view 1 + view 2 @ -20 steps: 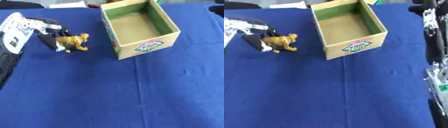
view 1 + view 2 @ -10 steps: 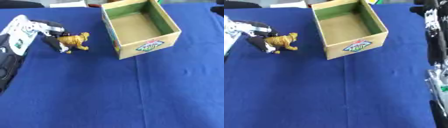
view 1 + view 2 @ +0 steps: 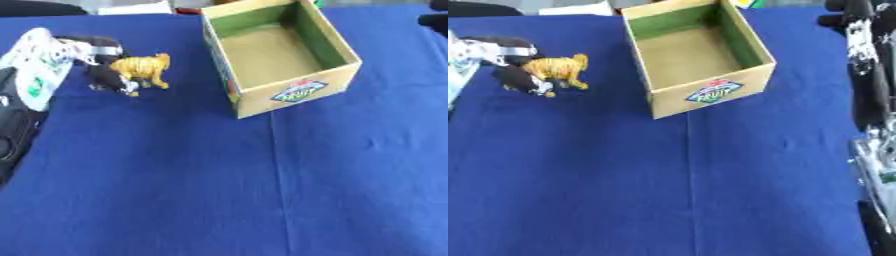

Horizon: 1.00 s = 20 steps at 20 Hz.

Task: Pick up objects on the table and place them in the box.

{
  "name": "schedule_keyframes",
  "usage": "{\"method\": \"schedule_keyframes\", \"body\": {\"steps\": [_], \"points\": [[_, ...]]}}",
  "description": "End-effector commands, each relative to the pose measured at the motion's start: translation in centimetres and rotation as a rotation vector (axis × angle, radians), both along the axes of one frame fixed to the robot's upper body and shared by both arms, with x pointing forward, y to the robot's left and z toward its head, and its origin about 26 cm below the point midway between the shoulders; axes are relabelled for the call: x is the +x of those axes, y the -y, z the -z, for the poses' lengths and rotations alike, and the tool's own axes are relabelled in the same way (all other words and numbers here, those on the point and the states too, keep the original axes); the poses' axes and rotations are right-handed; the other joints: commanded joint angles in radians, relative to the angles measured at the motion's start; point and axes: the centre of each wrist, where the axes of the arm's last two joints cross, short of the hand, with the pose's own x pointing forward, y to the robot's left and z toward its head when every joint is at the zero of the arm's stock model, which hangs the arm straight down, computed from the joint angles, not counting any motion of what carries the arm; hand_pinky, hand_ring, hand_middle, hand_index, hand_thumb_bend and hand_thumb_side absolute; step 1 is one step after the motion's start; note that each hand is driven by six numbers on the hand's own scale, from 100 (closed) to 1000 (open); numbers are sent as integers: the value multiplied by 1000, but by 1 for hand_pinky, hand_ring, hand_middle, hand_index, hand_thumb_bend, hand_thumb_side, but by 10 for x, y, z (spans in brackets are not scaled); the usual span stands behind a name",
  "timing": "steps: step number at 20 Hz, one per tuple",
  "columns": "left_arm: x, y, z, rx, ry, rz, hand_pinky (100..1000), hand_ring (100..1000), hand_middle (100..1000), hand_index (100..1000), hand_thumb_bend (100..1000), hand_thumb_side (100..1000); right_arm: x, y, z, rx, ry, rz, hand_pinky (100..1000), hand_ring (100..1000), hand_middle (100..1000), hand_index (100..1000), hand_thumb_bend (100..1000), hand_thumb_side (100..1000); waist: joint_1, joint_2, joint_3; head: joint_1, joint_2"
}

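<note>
Tablecloth (image 3: pixel 219 190), blue, with open cardboard box (image 3: pixel 278 55) up top, nothing inside.
Left hand (image 3: pixel 92 62) at far left, fingers curled round orange tiger toy (image 3: pixel 144 69), paws just off the cloth, well left of box. Right hand: can't tell, only arm along right edge.

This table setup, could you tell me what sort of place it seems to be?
Probably a robot test bench: a blue cloth covers the table, with only an open cardboard box and a toy tiger at the left hand.
</note>
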Motion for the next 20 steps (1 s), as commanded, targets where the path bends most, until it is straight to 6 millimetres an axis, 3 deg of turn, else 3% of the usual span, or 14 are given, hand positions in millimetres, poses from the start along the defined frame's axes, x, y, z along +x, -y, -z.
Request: {"method": "schedule_keyframes", "body": {"steps": [1, 3, 11, 17, 20], "points": [[-6, -4, -25, -34, 119, -3, 335, 484, 435, 542, 100, 532, -3, 2, -9, -3, 37, 0, 868, 728, 714, 864, 100, 809, -3, -23, -1, -7, 5], [-9, -2, -31, -54, 166, 8, 331, 480, 430, 538, 100, 529, -3, 2, -9, -3, 38, 0, 867, 728, 714, 864, 100, 810, -4, -23, -2, -9, 4], [-33, 19, -89, -121, 457, 57, 318, 468, 406, 517, 100, 448, -2, -1, -14, -7, 51, -16, 866, 729, 714, 862, 100, 818, -4, -36, -27, -17, -5], [-46, 53, -112, -69, 704, 71, 307, 473, 409, 518, 100, 380, -1, -5, -16, -6, 58, -33, 865, 730, 715, 861, 100, 822, -8, -34, -57, 2, -22], [-53, 79, -117, -37, 826, 116, 303, 462, 410, 517, 100, 372, 1, -12, -22, 0, 77, -70, 865, 730, 715, 861, 100, 821, -12, -24, -93, 46, -38]]}}
